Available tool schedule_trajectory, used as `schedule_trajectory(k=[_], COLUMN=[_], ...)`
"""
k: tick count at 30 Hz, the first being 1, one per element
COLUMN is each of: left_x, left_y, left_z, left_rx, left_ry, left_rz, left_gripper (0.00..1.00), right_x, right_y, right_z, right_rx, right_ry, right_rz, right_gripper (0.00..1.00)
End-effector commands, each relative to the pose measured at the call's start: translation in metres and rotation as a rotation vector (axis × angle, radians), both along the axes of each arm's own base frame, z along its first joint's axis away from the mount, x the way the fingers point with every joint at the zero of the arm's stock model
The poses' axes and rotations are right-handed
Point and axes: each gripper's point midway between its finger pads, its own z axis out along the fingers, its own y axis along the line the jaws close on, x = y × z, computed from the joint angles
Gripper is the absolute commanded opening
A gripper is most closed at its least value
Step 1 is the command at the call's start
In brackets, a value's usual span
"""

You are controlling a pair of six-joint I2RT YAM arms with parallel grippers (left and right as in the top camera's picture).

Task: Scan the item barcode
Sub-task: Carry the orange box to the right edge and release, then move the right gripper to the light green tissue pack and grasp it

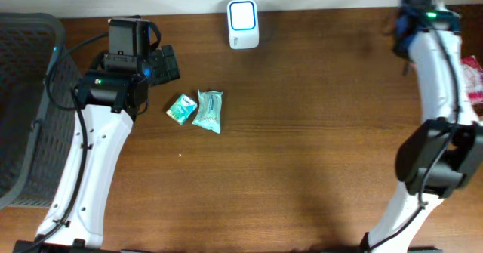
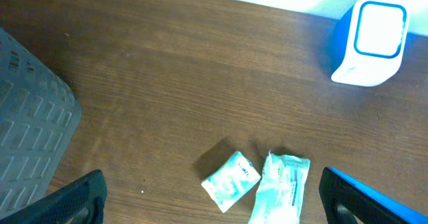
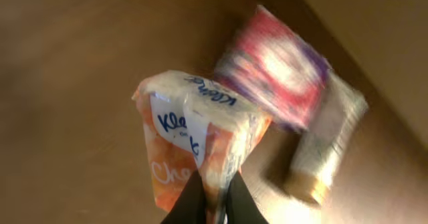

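My right gripper (image 3: 214, 202) is shut on the lower edge of an orange tissue pack (image 3: 194, 130) with blue lettering on a white label, held above the brown table. No barcode shows on it. In the overhead view the right arm (image 1: 434, 72) reaches to the far right corner, and the pack is hidden there. The white scanner (image 1: 243, 24) with a blue-rimmed window stands at the back middle, also seen in the left wrist view as the scanner (image 2: 370, 42). My left gripper (image 2: 215, 207) is wide open and empty, hovering over two teal packets.
Two teal packets (image 1: 181, 108) (image 1: 209, 111) lie side by side left of centre. A dark grey basket (image 1: 23, 109) fills the left edge. A pink-red packet (image 3: 274, 67) and a pale wrapped item (image 3: 321, 150) lie under the right gripper, at the right table edge (image 1: 473, 75).
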Motion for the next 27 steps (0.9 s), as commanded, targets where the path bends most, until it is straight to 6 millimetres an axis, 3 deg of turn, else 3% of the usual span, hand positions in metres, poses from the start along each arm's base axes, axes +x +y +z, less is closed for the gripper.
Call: schedule_trajectory(k=[1, 3, 4, 6, 7, 9, 11, 13, 14, 16, 19, 23, 27], left_x=[-0.001, -0.001, -0.001, -0.001, -0.001, -0.001, -0.001, -0.001, -0.001, -0.001, -0.001, -0.001, -0.001], left_y=[0.005, 0.005, 0.005, 0.005, 0.005, 0.005, 0.005, 0.005, 0.005, 0.005, 0.005, 0.005, 0.005], left_z=[0.003, 0.003, 0.003, 0.003, 0.003, 0.003, 0.003, 0.003, 0.003, 0.003, 0.003, 0.003, 0.003], left_rx=[0.015, 0.015, 0.015, 0.015, 0.015, 0.015, 0.015, 0.015, 0.015, 0.015, 0.015, 0.015, 0.015], left_ry=[-0.006, -0.006, -0.006, -0.006, -0.006, -0.006, -0.006, -0.006, -0.006, -0.006, -0.006, -0.006, -0.006], left_rz=[0.006, 0.006, 0.006, 0.006, 0.006, 0.006, 0.006, 0.006, 0.006, 0.006, 0.006, 0.006, 0.006], left_gripper=[0.99, 0.99, 0.99, 0.99, 0.99, 0.99, 0.99, 0.99, 0.99, 0.99, 0.99, 0.99, 0.99], right_x=[-0.033, -0.055, -0.061, -0.062, -0.059, -0.056, -0.059, -0.054, -0.049, -0.034, -0.016, -0.011, -0.013], right_y=[-0.04, -0.057, -0.065, -0.069, -0.07, -0.071, -0.051, 0.033, 0.071, 0.139, 0.244, 0.315, 0.349], right_z=[-0.037, -0.072, -0.082, -0.087, -0.083, -0.061, -0.025, 0.014, 0.022, 0.019, -0.01, -0.024, -0.023], right_rx=[0.198, 0.307, 0.311, 0.308, 0.296, 0.283, 0.351, 0.667, 0.8, 0.917, 0.86, 0.768, 0.756], right_ry=[-0.026, -0.017, -0.018, -0.018, -0.011, -0.026, -0.093, -0.191, -0.205, -0.158, -0.018, 0.025, 0.022], right_rz=[-0.173, -0.231, -0.25, -0.249, -0.212, -0.176, -0.132, 0.048, 0.128, 0.273, 0.499, 0.663, 0.744], right_gripper=[0.04, 0.04, 0.09, 0.81, 0.99, 0.99, 0.99, 0.99, 0.99, 0.99, 0.99, 0.99, 0.99])
